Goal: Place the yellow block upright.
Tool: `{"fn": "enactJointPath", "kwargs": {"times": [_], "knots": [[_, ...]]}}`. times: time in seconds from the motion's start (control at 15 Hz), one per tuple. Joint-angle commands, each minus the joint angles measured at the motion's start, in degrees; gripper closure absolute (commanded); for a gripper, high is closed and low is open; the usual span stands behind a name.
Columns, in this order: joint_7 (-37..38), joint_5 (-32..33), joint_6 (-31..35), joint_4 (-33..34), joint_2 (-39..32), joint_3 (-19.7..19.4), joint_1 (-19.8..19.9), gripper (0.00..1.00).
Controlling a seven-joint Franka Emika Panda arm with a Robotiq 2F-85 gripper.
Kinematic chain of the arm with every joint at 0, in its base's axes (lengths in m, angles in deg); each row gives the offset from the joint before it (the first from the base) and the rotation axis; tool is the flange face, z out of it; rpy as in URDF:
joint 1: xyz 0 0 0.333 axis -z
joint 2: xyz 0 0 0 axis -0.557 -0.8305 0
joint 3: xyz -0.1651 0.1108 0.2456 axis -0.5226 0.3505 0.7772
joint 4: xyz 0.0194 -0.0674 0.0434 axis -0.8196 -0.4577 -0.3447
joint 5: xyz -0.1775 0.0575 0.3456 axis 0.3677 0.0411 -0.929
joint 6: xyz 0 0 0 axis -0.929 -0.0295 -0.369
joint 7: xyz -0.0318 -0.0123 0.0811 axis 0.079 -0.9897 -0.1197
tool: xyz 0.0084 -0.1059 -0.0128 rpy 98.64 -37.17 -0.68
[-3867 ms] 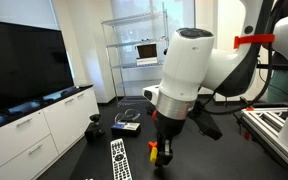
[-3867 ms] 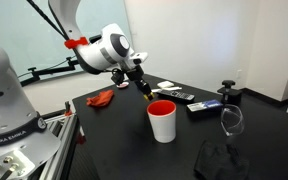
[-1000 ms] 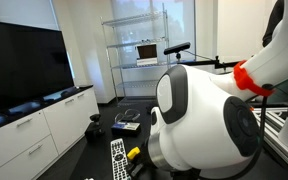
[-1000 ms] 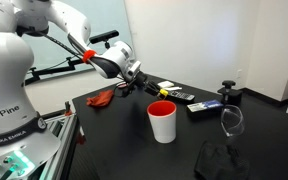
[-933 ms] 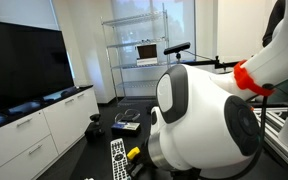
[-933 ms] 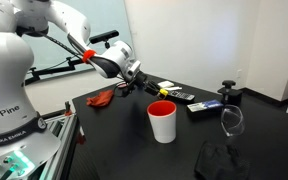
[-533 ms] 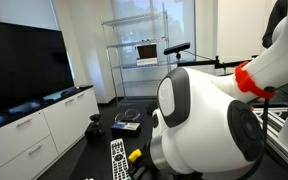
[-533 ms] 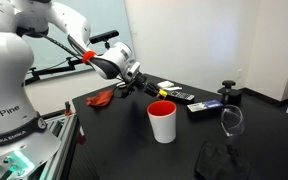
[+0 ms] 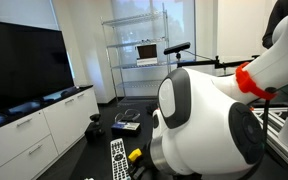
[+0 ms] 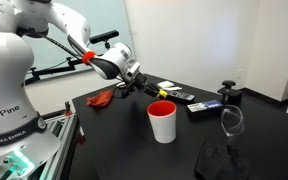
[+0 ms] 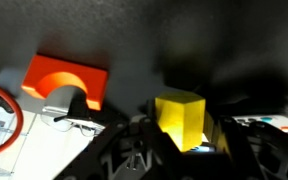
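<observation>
The yellow block [image 11: 180,116] stands between my gripper's [image 11: 181,138] two fingers in the wrist view, and the fingers are closed against its sides. In an exterior view the yellow block [image 9: 135,155] shows low at the black table, beside the arm's big white body. In an exterior view my gripper [image 10: 134,87] is down at the table's middle part, next to the remote control. The orange-red block [image 11: 66,80], with an arch cutout, lies just left of the yellow block. I cannot tell whether the yellow block touches the table.
A white cup with a red inside [image 10: 163,120] stands mid-table. A remote control [image 9: 119,160] lies by the yellow block. A dark flat box [image 10: 204,106], a clear object [image 10: 231,120], a small black object [image 10: 229,94] and a dark cloth [image 10: 222,160] lie to the right on the black table [image 10: 114,125].
In the last second almost nothing has moved. About four seconds ago the gripper was already low at the table; since then it has turned and moved a little sideways.
</observation>
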Motion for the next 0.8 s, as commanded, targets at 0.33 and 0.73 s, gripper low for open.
{"fn": "enactJointPath", "kwargs": {"times": [0.33, 0.73], "knots": [[0.6, -0.5, -1.2, -0.6, 0.7, 0.5, 0.4, 0.80], [-0.1, -0.2, -0.7, -0.8, 1.5, 0.4, 0.7, 0.80]]}}
